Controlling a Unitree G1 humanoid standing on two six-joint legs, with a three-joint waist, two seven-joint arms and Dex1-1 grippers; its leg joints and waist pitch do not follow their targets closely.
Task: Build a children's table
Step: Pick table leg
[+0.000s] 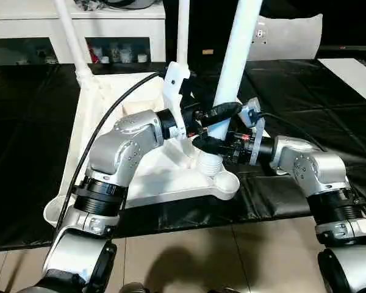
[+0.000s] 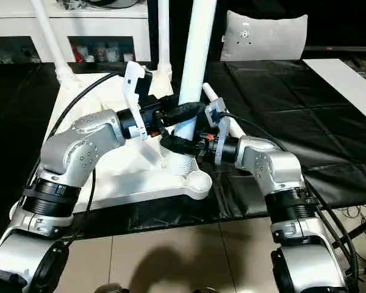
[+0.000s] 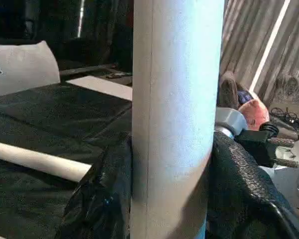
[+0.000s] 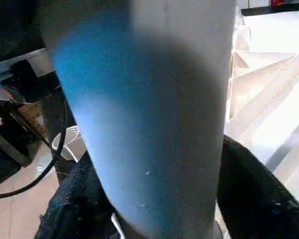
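**Both tools on the leg at the near socket: watch that it stays square.**
Your left tool (image 1: 216,112) is clamped round the white leg (image 1: 239,46), and your right tool (image 1: 215,146) wraps the same leg lower down, just above its ribbed foot, though whether it grips firmly yet you cannot tell. The leg stands near frame centre, long axis close to upright, tipped slightly toward upper right, narrow end out of frame at the top, foot in the socket of the upturned tabletop (image 1: 104,110) on the black counter (image 1: 305,91). If the two tools pull unevenly, that lean may grow and the foot may bind or ride out. Two more legs (image 1: 70,36) stand at far corners; a fourth (image 3: 35,160) lies on the counter.
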